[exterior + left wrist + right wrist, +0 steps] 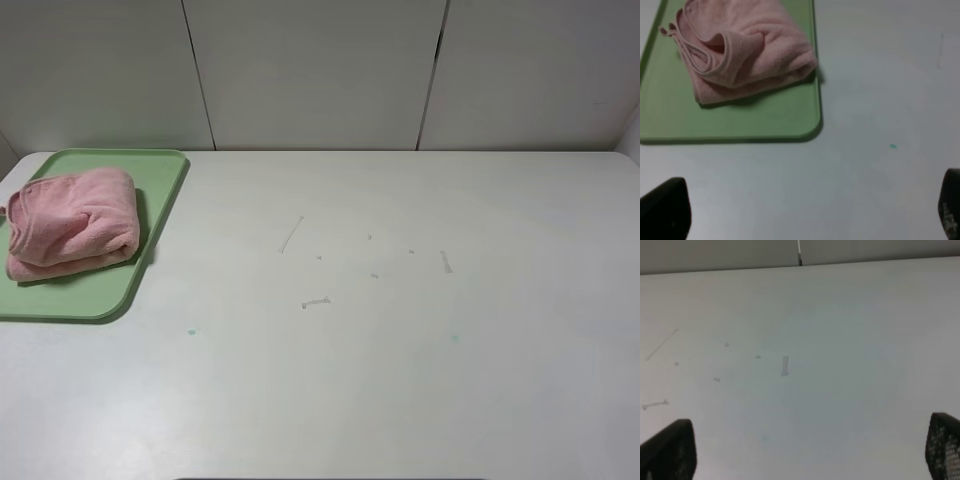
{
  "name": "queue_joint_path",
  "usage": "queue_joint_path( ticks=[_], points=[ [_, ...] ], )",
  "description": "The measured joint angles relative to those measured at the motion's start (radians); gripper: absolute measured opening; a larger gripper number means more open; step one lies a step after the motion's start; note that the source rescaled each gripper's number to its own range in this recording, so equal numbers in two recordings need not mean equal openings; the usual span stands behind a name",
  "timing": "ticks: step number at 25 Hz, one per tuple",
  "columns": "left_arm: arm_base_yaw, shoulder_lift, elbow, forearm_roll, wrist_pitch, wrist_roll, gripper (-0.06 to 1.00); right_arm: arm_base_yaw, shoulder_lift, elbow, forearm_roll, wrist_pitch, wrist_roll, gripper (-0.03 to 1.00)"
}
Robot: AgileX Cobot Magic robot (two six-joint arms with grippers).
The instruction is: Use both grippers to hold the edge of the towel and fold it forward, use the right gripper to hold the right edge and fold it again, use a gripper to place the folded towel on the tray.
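Note:
The pink towel [72,222] lies folded in a soft bundle on the light green tray [150,200] at the table's far left. The left wrist view shows the same towel [745,47] on the tray [740,120], its stitched hem [715,55] curling on top. My left gripper [807,212] hangs open over bare table short of the tray, only its black fingertips [665,210] showing. My right gripper [807,452] is open too, over bare white table, nothing between its fingers. Neither arm appears in the exterior high view.
The white table [400,350] carries a few small scuff marks [315,301] near its middle and a tiny green speck [191,331]. Pale wall panels [320,70] close off the far edge. The tray overhangs toward the left table edge.

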Motion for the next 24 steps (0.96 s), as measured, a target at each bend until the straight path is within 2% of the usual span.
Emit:
queue_joint_path(
  ticks=[24],
  points=[
    [0.000, -0.003, 0.000, -0.013, 0.000, 0.025, 1.00, 0.000, 0.000, 0.000, 0.000, 0.000, 0.000, 1.00]
  ],
)
